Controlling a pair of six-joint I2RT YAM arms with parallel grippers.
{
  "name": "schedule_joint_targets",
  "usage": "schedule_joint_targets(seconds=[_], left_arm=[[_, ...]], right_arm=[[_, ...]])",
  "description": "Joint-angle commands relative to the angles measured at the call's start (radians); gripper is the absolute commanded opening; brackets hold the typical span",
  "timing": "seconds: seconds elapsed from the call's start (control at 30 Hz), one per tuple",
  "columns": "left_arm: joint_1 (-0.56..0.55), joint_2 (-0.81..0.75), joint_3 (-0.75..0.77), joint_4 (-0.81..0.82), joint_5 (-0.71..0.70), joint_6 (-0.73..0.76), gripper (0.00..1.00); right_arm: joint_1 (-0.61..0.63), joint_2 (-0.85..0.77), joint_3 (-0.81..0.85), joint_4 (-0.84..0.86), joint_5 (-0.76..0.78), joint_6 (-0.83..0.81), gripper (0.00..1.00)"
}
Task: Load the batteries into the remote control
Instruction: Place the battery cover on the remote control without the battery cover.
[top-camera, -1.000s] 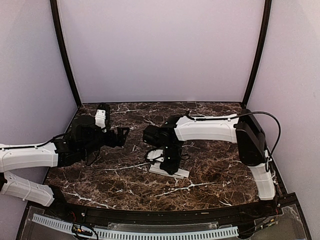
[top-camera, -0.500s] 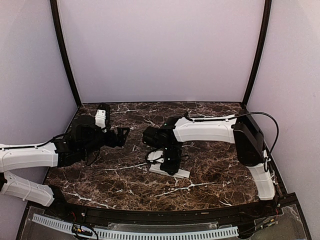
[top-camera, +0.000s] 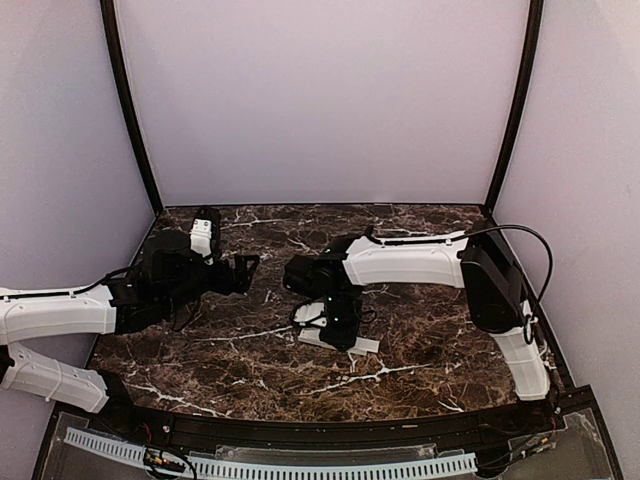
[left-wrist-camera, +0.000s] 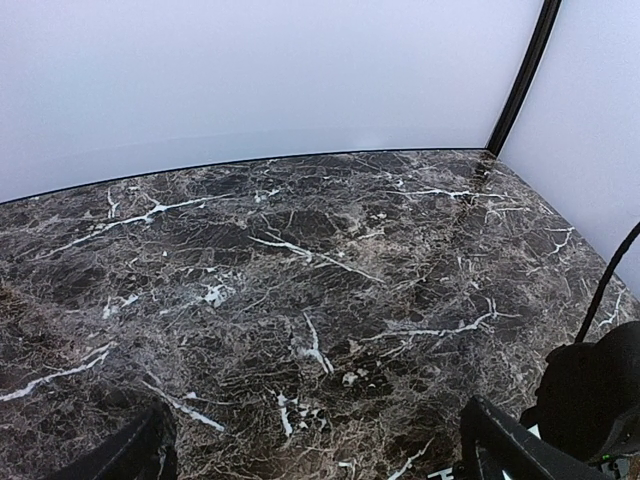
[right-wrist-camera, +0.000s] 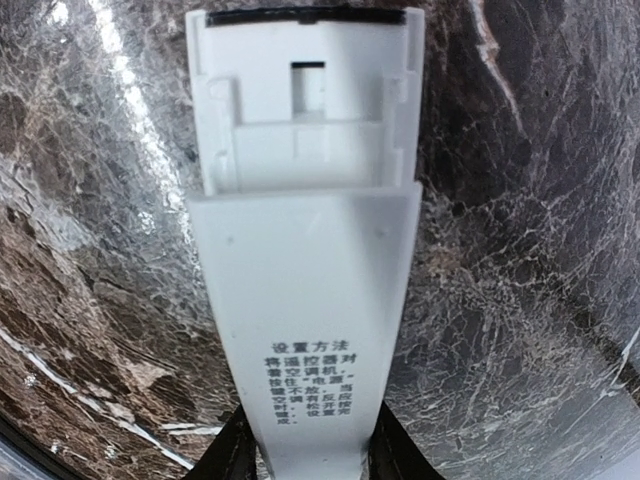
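The white remote control (top-camera: 352, 342) lies on the dark marble table near the middle. My right gripper (top-camera: 336, 318) reaches down over it and is partly open around it. In the right wrist view the remote (right-wrist-camera: 305, 270) fills the middle, back side up, with printed black text near my fingers (right-wrist-camera: 238, 452) and an open recess with a square slot at its far end. No battery shows in that recess, and no batteries are in any view. My left gripper (top-camera: 246, 268) hovers left of the remote, open and empty. In the left wrist view its fingertips (left-wrist-camera: 505, 448) stand wide apart.
The marble table (top-camera: 420, 330) is walled by pale panels with black corner posts (top-camera: 128, 110). The right arm's black cable (top-camera: 535, 240) loops at the right. The right arm's dark wrist (left-wrist-camera: 590, 395) shows at the left wrist view's lower right corner.
The right arm's elbow and forearm have shifted slightly left. The gripper and remote stay almost in place. The left arm has not moved.
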Motion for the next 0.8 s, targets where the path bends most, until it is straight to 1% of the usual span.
schedule_joint_targets(seconds=[0.0, 0.13, 0.2, 0.3, 0.33, 0.43, 0.6, 0.77], left_arm=[[0.006, -0.005, 0.016, 0.003, 0.011, 0.008, 0.98], [0.007, -0.007, 0.016, 0.005, 0.011, 0.009, 0.98], [0.007, -0.006, 0.015, 0.006, 0.014, 0.010, 0.98], [0.006, -0.004, 0.016, 0.008, 0.022, 0.015, 0.98], [0.006, -0.003, 0.017, 0.008, 0.024, 0.016, 0.98], [0.006, -0.003, 0.018, 0.008, 0.031, 0.020, 0.98], [0.006, -0.005, 0.018, 0.014, 0.054, 0.033, 0.99], [0.006, -0.017, 0.044, -0.011, 0.074, 0.076, 0.99]], right_arm=[[0.002, 0.022, 0.032, -0.014, 0.005, -0.007, 0.35], [0.003, 0.022, 0.040, -0.017, 0.010, -0.006, 0.36], [0.002, 0.020, 0.046, -0.020, 0.011, -0.007, 0.38], [0.004, 0.014, 0.057, -0.020, 0.012, -0.005, 0.45], [0.005, 0.010, 0.060, -0.019, 0.010, -0.006, 0.52], [0.007, -0.010, 0.066, -0.005, -0.001, -0.009, 0.59], [0.010, -0.047, 0.068, 0.013, -0.032, -0.009, 0.66], [0.010, -0.139, 0.051, 0.035, -0.053, 0.018, 0.68]])
